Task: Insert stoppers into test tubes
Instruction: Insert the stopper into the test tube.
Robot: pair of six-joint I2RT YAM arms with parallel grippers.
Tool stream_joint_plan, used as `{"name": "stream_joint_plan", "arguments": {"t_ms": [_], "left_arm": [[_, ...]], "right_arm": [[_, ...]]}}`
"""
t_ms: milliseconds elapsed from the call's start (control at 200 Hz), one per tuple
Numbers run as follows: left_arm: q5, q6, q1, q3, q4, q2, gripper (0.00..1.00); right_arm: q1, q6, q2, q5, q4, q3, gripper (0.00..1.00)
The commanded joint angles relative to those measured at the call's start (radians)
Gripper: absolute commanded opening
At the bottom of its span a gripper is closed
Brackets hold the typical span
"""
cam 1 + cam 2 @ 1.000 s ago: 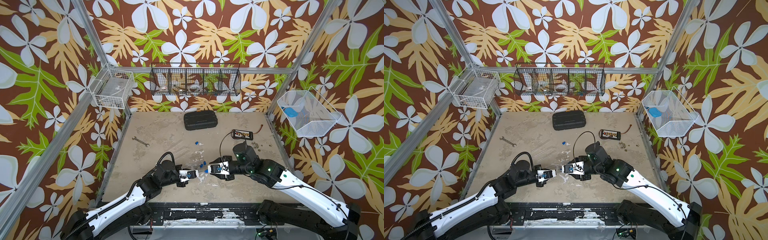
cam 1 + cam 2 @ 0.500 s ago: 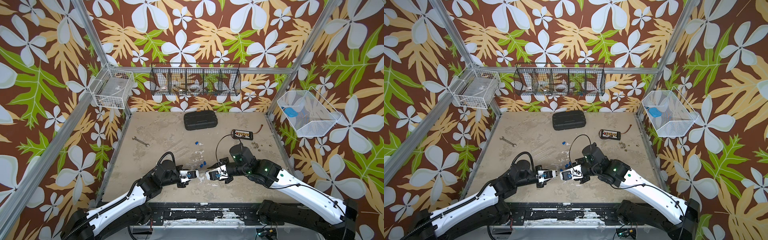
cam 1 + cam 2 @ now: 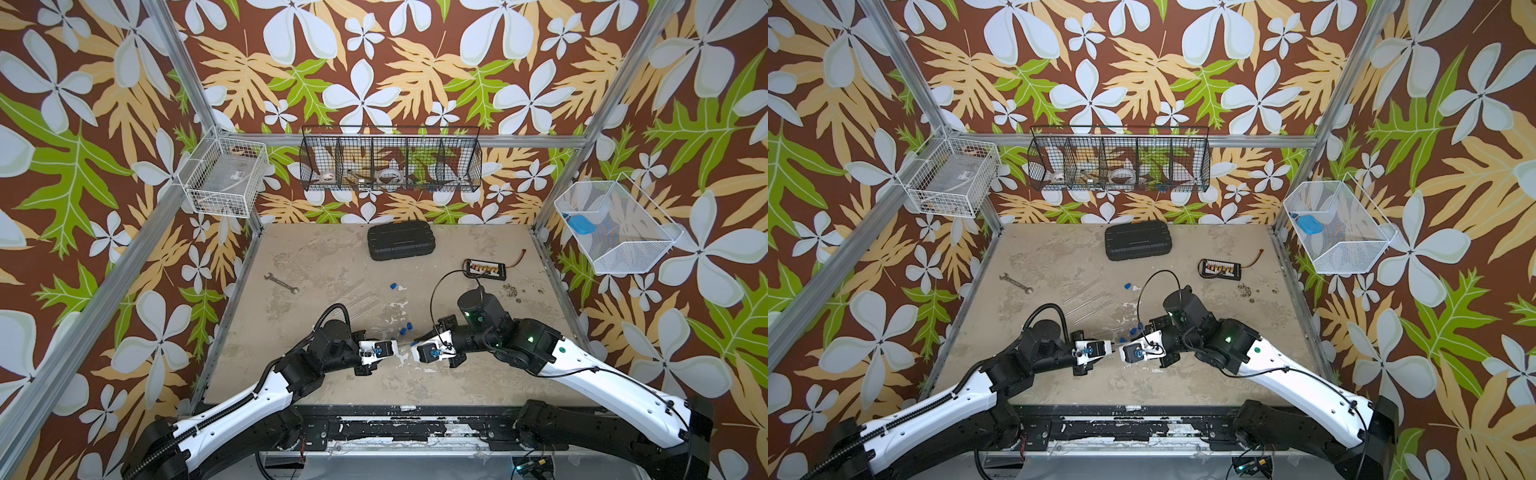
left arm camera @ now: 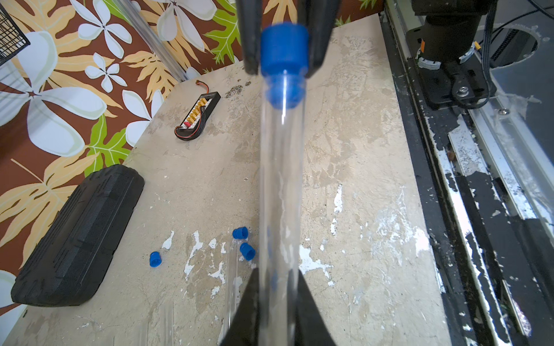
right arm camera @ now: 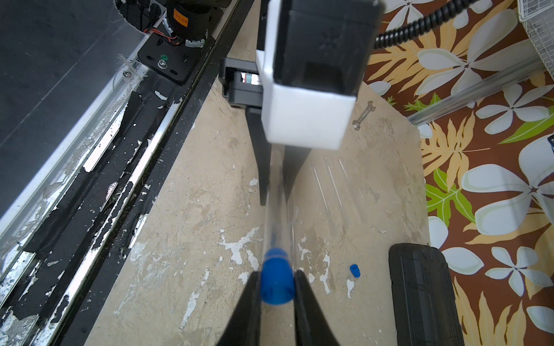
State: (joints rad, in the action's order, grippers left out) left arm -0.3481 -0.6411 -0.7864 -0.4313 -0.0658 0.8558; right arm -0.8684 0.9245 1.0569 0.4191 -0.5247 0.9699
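Near the front edge, the left gripper (image 4: 277, 277) is closed on a tube (image 4: 281, 179). The right gripper (image 5: 277, 277) pinches a stopper (image 4: 283, 51); its narrow end seems to sit inside the tube mouth. Behind them three loose stoppers (image 4: 247, 251) lie on the table (image 3: 478, 374), and farther back the spare tubes (image 3: 1082, 292).

Table (image 3: 415, 386) is bare along the front edge. Loose stoppers (image 3: 409, 325) and tubes (image 5: 344, 191) litter the middle, with a wrench (image 3: 281, 283) to the left and a black case (image 3: 401, 242) at the back.
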Motion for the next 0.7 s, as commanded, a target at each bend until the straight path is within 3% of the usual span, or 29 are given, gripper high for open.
{"name": "stream_joint_plan", "arguments": {"t_ms": [0, 400, 696], "left_arm": [[-0.015, 0.012, 0.0, -0.007, -0.033, -0.003, 0.0], [-0.019, 0.07, 0.0, -0.062, -0.089, -0.023, 0.0], [-0.018, 0.086, 0.0, -0.098, -0.148, -0.027, 0.0]], "right_arm": [[-0.002, 0.012, 0.002, 0.013, -0.008, 0.0, 0.18], [-0.004, -0.104, 0.005, 0.019, 0.088, -0.046, 0.09], [-0.004, -0.239, 0.024, 0.056, 0.183, -0.083, 0.09]]}}
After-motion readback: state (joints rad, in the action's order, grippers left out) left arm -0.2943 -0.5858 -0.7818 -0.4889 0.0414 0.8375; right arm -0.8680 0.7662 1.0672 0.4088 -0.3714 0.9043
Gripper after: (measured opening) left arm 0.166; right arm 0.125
